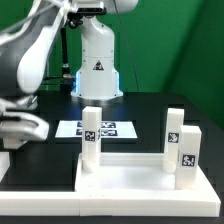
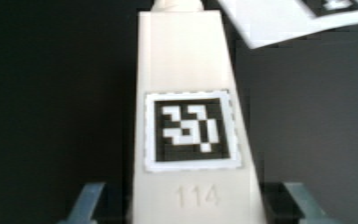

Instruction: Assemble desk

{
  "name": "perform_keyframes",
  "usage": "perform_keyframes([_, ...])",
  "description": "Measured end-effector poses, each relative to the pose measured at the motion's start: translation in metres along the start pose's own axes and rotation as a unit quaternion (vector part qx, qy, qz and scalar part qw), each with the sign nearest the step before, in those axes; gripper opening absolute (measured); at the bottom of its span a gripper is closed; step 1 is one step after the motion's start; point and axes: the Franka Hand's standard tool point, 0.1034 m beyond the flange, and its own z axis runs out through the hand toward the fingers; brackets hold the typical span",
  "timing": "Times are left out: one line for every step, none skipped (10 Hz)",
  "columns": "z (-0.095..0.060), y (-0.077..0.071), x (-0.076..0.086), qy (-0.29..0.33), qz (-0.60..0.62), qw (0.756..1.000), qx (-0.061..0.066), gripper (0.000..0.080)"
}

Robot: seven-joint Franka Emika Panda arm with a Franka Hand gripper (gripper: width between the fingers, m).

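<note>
Since three legs already stand upright on the desk top (image 1: 130,185) at the front edge of the tabletop, one (image 1: 90,135) toward the exterior view's left and two (image 1: 175,128) (image 1: 188,150) toward its right, the trouble I foresee lies with the fourth. Further back, low by the tabletop's edge on the exterior view's left, the hand (image 2: 197,200) straddles a loose leg (image 2: 194,90), one jaw on each side. The jaws pinch it. If the hold is slack or off-centre, the long leg may swivel or slip out on lifting. A tagged white piece (image 2: 309,18) lies just past its far end, and a careless swing could knock it. Beyond that sits the arm's base (image 1: 97,60). Carried in tilted, the leg could jam at its socket or bump the standing legs.
</note>
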Motion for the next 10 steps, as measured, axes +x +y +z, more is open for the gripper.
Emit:
perform_keyframes([-0.022,-0.009,-0.011,0.021,-0.007,1.0,0.002,0.029])
perform_keyframes([-0.03,-0.013,-0.016,0.031,-0.011,0.999,0.004,0.029])
perform_keyframes([-0.024,-0.01,-0.014,0.03,-0.008,1.0,0.005,0.029])
perform_keyframes([-0.025,-0.009,-0.008,0.045,-0.008,0.999,0.002,0.029])
perform_keyframes([-0.035,-0.01,-0.002,0.084,-0.013,0.996,-0.008,0.029])
perform_keyframes([-0.053,-0.02,0.002,0.138,-0.027,0.99,-0.024,0.029])
perform_keyframes([-0.074,-0.03,-0.003,0.173,-0.038,0.984,-0.029,0.029])
perform_keyframes([-0.104,-0.037,-0.008,0.206,-0.05,0.977,-0.033,0.029])
perform_keyframes([-0.12,-0.037,-0.013,0.222,-0.05,0.973,-0.031,0.029])
perform_keyframes([-0.126,-0.033,-0.005,0.265,-0.047,0.962,-0.038,0.029])
